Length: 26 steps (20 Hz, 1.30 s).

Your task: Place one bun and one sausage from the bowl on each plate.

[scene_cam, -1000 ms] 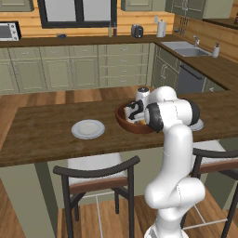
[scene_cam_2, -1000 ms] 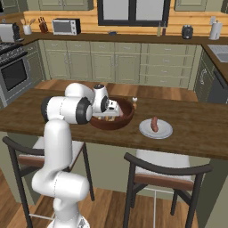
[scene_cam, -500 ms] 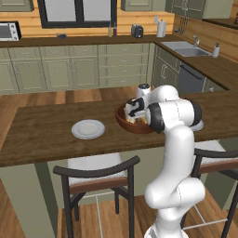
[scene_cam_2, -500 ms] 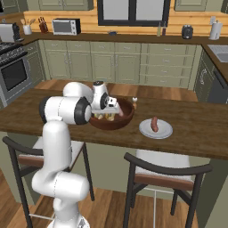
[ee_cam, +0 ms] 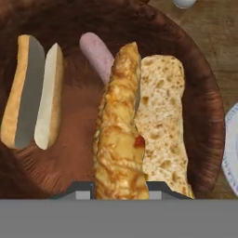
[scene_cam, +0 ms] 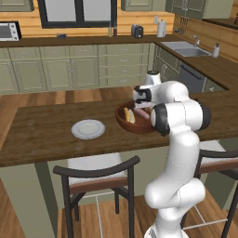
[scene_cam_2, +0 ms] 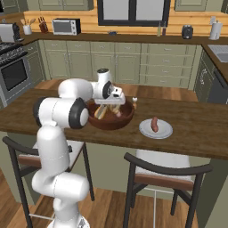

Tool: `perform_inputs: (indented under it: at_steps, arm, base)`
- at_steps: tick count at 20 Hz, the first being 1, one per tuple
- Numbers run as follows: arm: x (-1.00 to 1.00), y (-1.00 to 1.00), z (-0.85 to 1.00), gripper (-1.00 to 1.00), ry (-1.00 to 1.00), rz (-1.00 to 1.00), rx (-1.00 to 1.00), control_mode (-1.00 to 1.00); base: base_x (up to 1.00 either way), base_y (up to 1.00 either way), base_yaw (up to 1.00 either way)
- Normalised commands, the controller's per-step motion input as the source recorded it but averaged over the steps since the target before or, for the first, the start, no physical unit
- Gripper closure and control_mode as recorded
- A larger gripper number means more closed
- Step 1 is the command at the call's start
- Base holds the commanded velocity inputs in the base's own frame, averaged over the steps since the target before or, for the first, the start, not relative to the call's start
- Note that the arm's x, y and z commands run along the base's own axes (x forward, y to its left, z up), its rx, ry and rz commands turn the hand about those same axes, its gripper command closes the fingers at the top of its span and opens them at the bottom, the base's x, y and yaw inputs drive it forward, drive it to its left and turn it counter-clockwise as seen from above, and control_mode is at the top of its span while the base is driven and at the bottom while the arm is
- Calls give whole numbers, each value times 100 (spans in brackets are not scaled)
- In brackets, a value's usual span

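The dark wooden bowl sits on the island counter. My gripper is raised above it, shut on a long golden cheese-topped bun. Beside that bun lies a pale flat bread half, and a pink sausage lies behind it. A split bun rests at the bowl's other side. One pale plate close to the bowl holds a sausage. The other plate lies bare farther along the counter.
A small white shaker stands just behind the bowl. Two stools are tucked under the counter's near edge. Cabinets, a microwave and a sink line the back walls.
The jaws have closed in on the cheese-topped bun inside the bowl. The arm has risen, and the plates and sausage lie as before.
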Motion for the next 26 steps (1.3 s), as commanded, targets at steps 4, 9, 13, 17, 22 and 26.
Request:
perform_inputs:
  at_steps: [4,9,13,17,22,26]
  arm:
    - [0,-100,12,100,0,-10,5,-100]
    - [-3,-100,6,100,0,-11,7,-100]
    - [-41,-96,-8,100,0,-11,7,-100]
    - [-61,-34,-48,100,-1,-5,3,-100]
    - [-4,-22,-48,100,0,1,4,-100]
    - [36,-24,-22,100,0,10,4,-100]
  base:
    - [0,0,0]
    - [0,0,0]
    - [0,0,0]
    - [0,0,0]
    - [0,0,0]
    - [0,0,0]
